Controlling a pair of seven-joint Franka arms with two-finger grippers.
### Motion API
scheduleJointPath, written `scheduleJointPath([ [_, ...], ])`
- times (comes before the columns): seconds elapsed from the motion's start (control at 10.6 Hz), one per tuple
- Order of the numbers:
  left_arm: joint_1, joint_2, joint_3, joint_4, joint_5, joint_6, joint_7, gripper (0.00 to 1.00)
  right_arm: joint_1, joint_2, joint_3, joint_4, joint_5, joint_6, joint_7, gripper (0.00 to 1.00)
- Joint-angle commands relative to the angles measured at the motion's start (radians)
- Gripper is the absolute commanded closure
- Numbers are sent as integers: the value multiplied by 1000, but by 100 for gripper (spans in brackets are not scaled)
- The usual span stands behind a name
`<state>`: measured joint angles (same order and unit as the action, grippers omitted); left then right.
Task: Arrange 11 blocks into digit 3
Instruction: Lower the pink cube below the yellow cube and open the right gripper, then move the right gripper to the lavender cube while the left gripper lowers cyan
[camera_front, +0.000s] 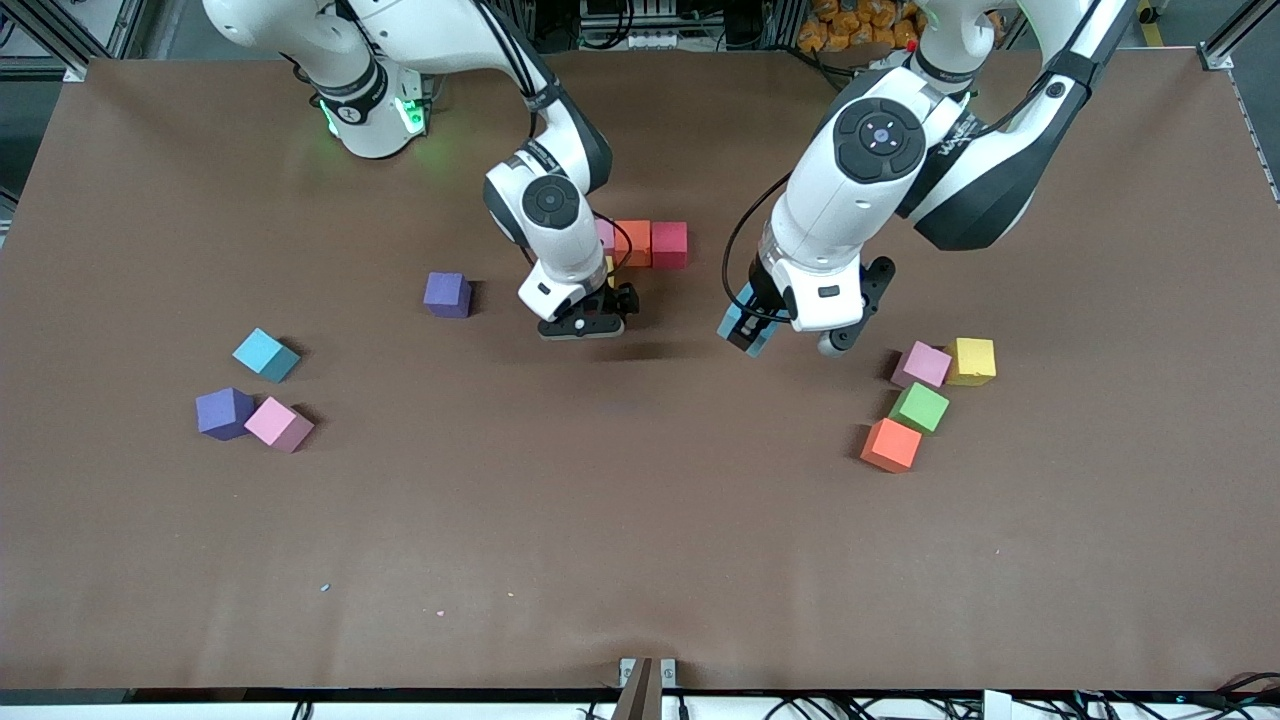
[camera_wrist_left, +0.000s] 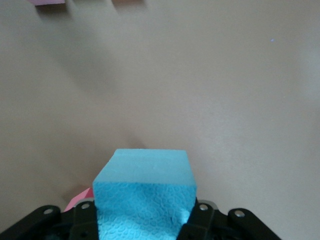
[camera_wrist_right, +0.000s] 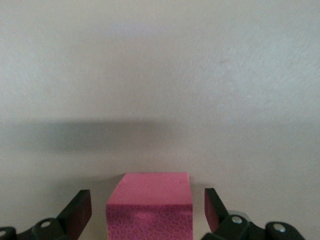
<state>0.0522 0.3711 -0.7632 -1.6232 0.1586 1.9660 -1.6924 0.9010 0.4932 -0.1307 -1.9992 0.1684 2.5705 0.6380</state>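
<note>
Front view: thirteen small matte cubes show. A row of pink, orange (camera_front: 633, 243) and red (camera_front: 669, 244) ones lies at mid-table, the pink mostly hidden by the right arm. Two purple, one light blue and one pink sit toward the right arm's end; pink, yellow, green and orange toward the left arm's.

Left wrist view: the left gripper (camera_wrist_left: 145, 220) clamps a light blue foam cube (camera_wrist_left: 145, 192) above bare table.

Right wrist view: the right gripper (camera_wrist_right: 149, 210) stands wide open, fingers clear of the pink foam cube (camera_wrist_right: 150, 207) between them.
</note>
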Motion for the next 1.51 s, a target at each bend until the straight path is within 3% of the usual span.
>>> scheduleJointPath([
  [0.0, 6, -32, 1, -26, -28, -18, 8, 100, -74, -80, 16, 6, -9, -93, 0, 0],
  [0.47, -37, 15, -1, -69, -48, -4, -157, 100, -261, -122, 19, 163, -10, -361, -234, 0],
  [0.85, -130, 149, 5, -87, -22, 138, -433, 100, -367, -123, 16, 175, -12, -363, -438, 0],
  [1.13, -182, 277, 7, -83, 118, 206, -700, 100, -448, -128, 16, 163, -10, -383, -567, 0],
  [1.41, -209, 327, 8, -83, 140, 252, -779, 100, -479, -183, 16, 101, -12, -411, -583, 0],
])
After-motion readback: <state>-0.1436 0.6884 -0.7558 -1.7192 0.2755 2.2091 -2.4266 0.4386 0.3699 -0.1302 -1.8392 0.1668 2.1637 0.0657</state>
